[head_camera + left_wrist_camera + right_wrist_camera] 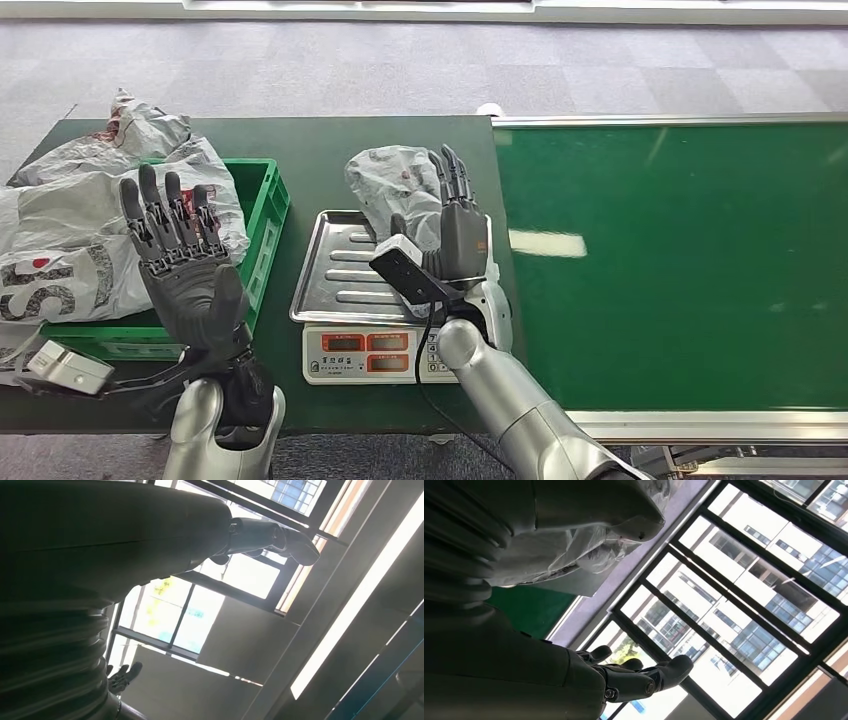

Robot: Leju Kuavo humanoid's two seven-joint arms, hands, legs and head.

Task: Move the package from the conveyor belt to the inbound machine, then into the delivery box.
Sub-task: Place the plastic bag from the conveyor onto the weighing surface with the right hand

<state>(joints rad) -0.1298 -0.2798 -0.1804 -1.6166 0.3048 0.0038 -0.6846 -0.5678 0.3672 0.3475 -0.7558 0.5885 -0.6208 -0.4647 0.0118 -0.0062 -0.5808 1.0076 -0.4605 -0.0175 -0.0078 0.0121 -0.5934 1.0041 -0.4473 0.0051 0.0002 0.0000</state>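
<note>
The package (392,185), a crinkled grey plastic mailer bag, sits on the far end of the ribbed metal tray (335,270) of the inbound machine (375,352), a weighing scale with three orange displays on its front. The scale stands on the dark green table (320,150), just beside the conveyor belt (680,260), whose broad green surface stretches off to the right.

The right hand (455,225) stands edge-up against the package's right side, fingers straight and pointing away from the robot, pressed flat to the bag. From the right wrist view the crumpled plastic lies by the thumb and the dark fingers (644,672) reach out clear of it, so the hand is open and does not grip the package.

The left hand (185,260) is raised above the near left part of the table, palm up and forward, fingers spread and holding nothing. In the left wrist view its fingers (280,537) reach out against bright windows.

The delivery box (262,215), a green plastic crate, sits to the left of the scale, and it is heaped with other grey mailer bags (90,220) that spill over its left rim onto the table. A small white device (68,367) with a cable is fixed to the left wrist, above the near left part of the table.
</note>
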